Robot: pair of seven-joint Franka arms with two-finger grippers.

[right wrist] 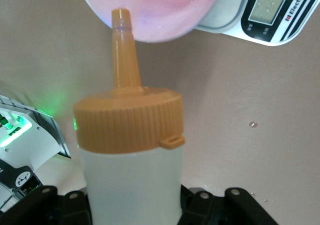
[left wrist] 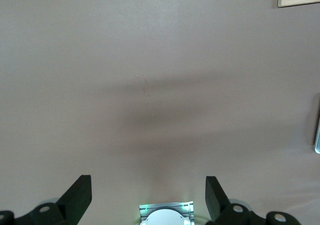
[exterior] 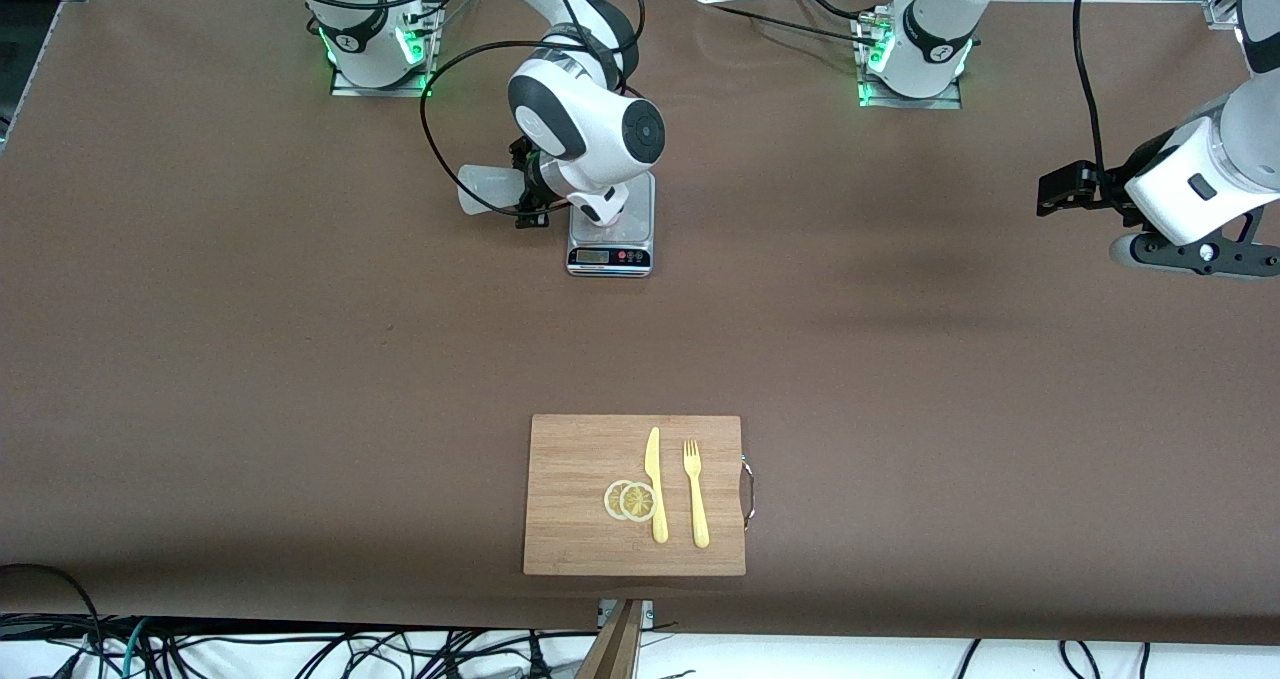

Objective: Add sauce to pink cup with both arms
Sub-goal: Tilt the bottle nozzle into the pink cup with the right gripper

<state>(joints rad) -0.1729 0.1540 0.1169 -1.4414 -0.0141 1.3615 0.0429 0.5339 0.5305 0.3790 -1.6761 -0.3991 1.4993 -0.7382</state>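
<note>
Brown table (exterior: 300, 359) | right gripper (exterior: 528, 191) clamped on sauce bottle (exterior: 487, 189), upper centre, long axis horizontal, nozzle (right wrist: 123, 50) at pink cup (right wrist: 155, 10) | left gripper (exterior: 1065, 187) waits upper right, fingers apart

A brown bench (exterior: 300, 379) fills nearly the whole front view, and just above the middle of that frame stands a small silver kitchen scale (exterior: 611, 249), its display and red buttons on the edge facing the front camera. Low in the centre of the frame lies a wooden cutting board (exterior: 570, 539) with a metal handle (exterior: 747, 491) on one short side. On the board a yellow knife (exterior: 655, 484) and a yellow fork (exterior: 695, 494) lie side by side, with two overlapping lemon slices (exterior: 630, 501) touching the knife.
</note>
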